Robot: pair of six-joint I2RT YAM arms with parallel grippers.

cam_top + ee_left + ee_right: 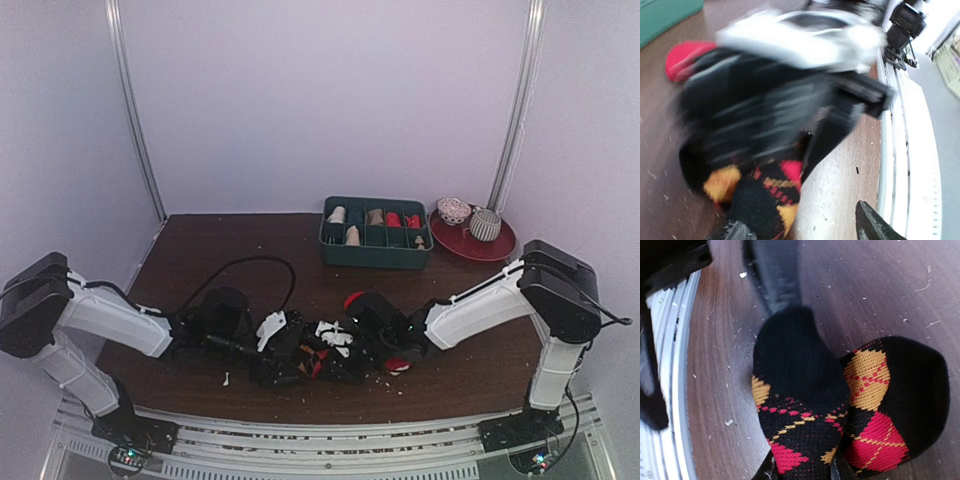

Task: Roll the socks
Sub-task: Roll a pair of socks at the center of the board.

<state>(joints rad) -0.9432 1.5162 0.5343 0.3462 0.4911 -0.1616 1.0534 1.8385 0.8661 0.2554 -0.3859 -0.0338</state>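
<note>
Your right gripper (804,471) is closed on the argyle sock (805,405): in its wrist view the two fingers press in from either side on the near end of the black fabric with its orange and red diamonds, and the sock runs away from them in two lobes lying side by side on the table (875,285). Your left gripper (803,228) stands open, its fingertips well apart, with the other end of that sock lying between them and against the left-hand finger (735,231), which it touches – nothing is clamped there. In the left wrist view the right arm's black-and-white gripper body sits just above the sock and fills most of the frame, too blurred for you to read any detail. From above, both grippers meet low over the front middle of the table, with the argyle sock between them. The red sock (682,57) lies flat on the wood just behind the right gripper, apart from both sets of fingers. Further back you have the green tray (376,263) with its compartments, and beside it, to the right, the red plate (497,249)
</note>
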